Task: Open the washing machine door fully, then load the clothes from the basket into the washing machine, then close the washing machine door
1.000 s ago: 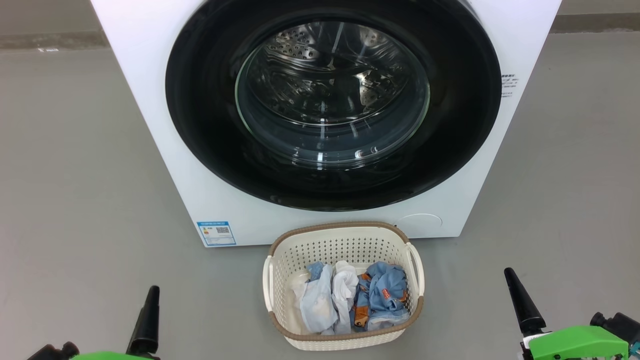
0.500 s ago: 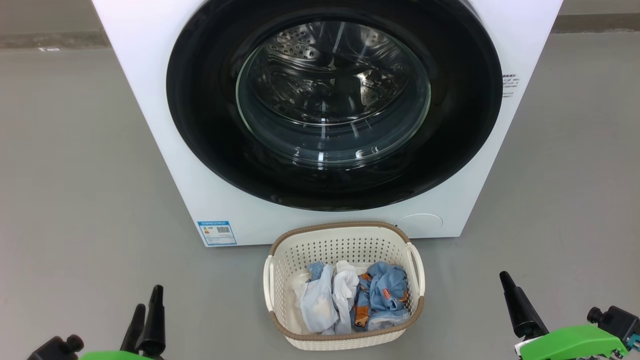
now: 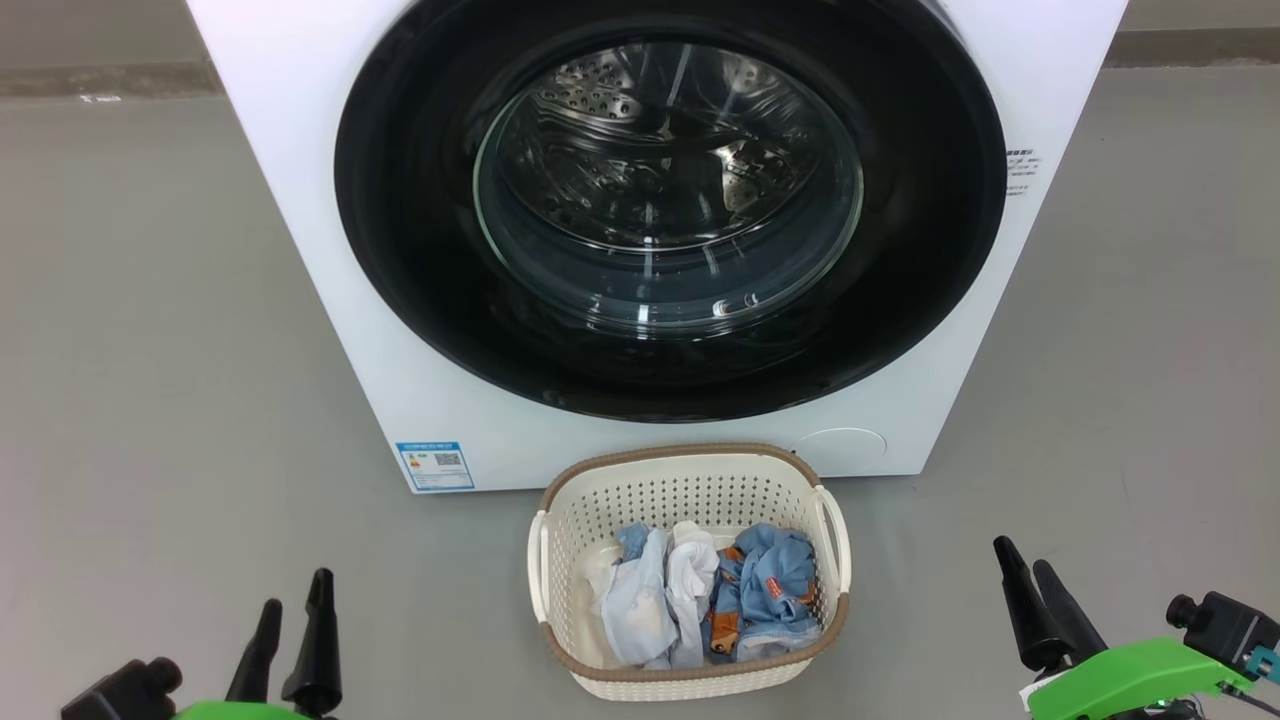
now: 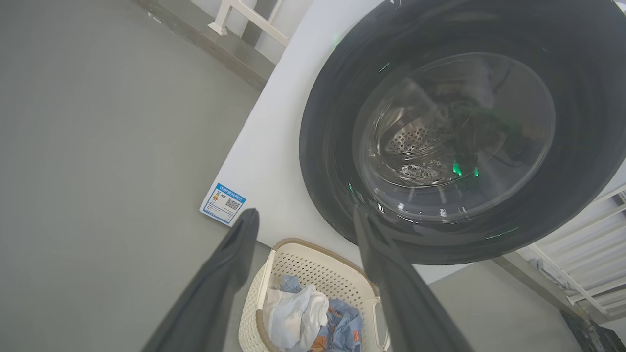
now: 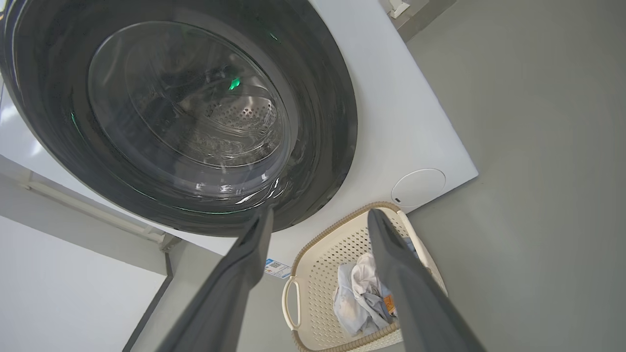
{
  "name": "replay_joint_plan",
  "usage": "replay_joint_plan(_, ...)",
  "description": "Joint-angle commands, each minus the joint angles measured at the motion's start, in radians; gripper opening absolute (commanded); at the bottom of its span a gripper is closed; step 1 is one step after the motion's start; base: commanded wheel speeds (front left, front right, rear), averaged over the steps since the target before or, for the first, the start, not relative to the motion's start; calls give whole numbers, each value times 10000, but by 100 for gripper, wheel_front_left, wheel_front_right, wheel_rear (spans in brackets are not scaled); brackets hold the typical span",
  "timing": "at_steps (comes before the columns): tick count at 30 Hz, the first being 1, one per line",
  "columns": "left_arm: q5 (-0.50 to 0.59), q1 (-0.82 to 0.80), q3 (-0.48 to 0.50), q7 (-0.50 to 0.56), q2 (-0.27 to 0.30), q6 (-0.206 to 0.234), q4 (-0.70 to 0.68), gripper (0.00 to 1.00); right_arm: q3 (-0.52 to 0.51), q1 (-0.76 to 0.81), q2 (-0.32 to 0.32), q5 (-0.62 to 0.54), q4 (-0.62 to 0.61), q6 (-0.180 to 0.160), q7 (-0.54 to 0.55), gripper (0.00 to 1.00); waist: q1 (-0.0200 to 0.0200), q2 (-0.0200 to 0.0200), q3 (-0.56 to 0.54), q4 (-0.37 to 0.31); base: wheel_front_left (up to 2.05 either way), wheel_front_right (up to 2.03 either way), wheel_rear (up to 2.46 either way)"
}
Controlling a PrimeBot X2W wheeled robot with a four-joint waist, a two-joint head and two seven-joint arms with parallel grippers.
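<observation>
Grey floor [image 3: 150,350] surrounds the washing machine [image 3: 300,150], and the washing machine door [image 3: 668,190] is shut flat against its front. Just before the machine, the basket [image 3: 690,455] holds the clothes [image 3: 700,595]. Further out from the machine, the left hand [image 3: 296,590] and right hand [image 3: 1020,554] have just rolled, so that both spread, empty fingers now show. I judge the opening is barely begun. The basket under the door may crowd the reach.

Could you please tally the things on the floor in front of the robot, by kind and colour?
washing machine: 1
basket: 1
pale blue garment: 1
white garment: 1
denim-blue garment: 1
Total: 5
</observation>
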Motion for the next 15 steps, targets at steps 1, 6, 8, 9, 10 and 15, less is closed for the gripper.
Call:
replay_joint_plan(1,429,-123,148,-165,200,-23,-329,100,178,-448,-233,-367,-197,11,-178,100,-1,0,6,4,0,0,0)
replay_joint_plan(6,1048,-117,112,-313,224,-25,-376,100,236,-471,-310,-904,-155,11,-317,100,-1,0,8,10,0,0,0)
replay_joint_plan(8,1285,-111,95,-371,235,-26,-397,100,259,-479,-338,-1107,-140,12,-366,100,-1,0,5,11,0,0,0)
replay_joint_plan(9,1405,-107,86,-400,242,-26,-407,100,268,-483,-352,-1210,-133,12,-389,100,-1,0,4,11,0,0,0)
replay_joint_plan(10,1524,-103,77,-430,249,-27,-418,100,278,-487,-368,-1314,-128,12,-412,100,-1,0,2,11,0,0,0)
replay_joint_plan(15,2103,-73,20,-577,285,-28,-465,100,333,-502,-448,-1836,-112,13,-536,100,-1,0,-15,14,0,0,0)
